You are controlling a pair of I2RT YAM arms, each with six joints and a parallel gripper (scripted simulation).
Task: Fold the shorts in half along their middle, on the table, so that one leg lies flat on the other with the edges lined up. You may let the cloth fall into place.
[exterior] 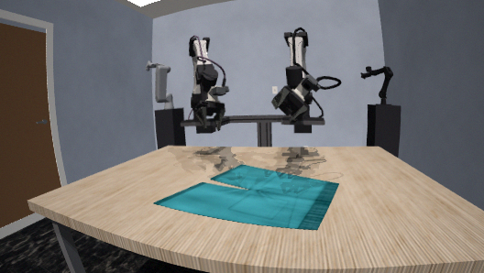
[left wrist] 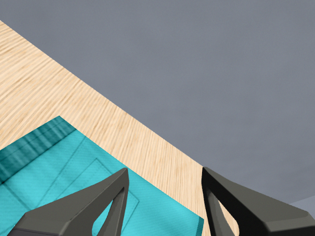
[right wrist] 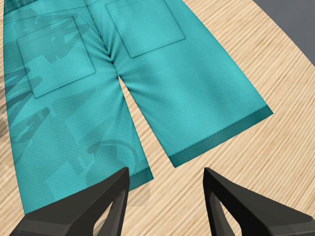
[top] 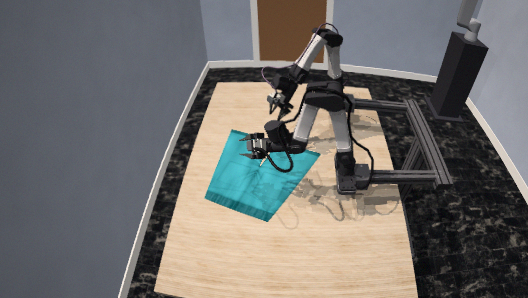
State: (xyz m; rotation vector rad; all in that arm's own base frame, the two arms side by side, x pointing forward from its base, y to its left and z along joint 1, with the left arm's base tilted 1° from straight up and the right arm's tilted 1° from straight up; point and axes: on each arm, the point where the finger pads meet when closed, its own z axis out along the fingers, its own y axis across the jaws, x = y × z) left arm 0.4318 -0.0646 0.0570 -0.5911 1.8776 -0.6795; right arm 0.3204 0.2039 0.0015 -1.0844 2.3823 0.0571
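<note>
The teal shorts (top: 245, 185) (exterior: 284, 202) (left wrist: 157, 203) (right wrist: 191, 76) lie flat and spread out on the table, back pockets up. The two legs lie side by side with a narrow gap between them. The darker waistband (top: 235, 204) (exterior: 321, 206) (left wrist: 33, 142) is at the end away from the door. My left gripper (top: 241, 147) (exterior: 290, 106) (left wrist: 165, 174) is part open and empty, above the shorts. My right gripper (top: 278, 114) (exterior: 211, 125) (right wrist: 166, 174) is part open and empty, above the table beyond the hems. Part of one leg is hidden by the left arm in the top view.
The wooden table (top: 300, 260) (exterior: 115, 224) (left wrist: 38, 76) (right wrist: 292, 152) reaches past the shorts on all sides. Its edge runs close to their outer side. The arms stand at the opposite side, by a dark metal frame (top: 415, 120) (exterior: 264, 133). Arm shadows fall on the shorts.
</note>
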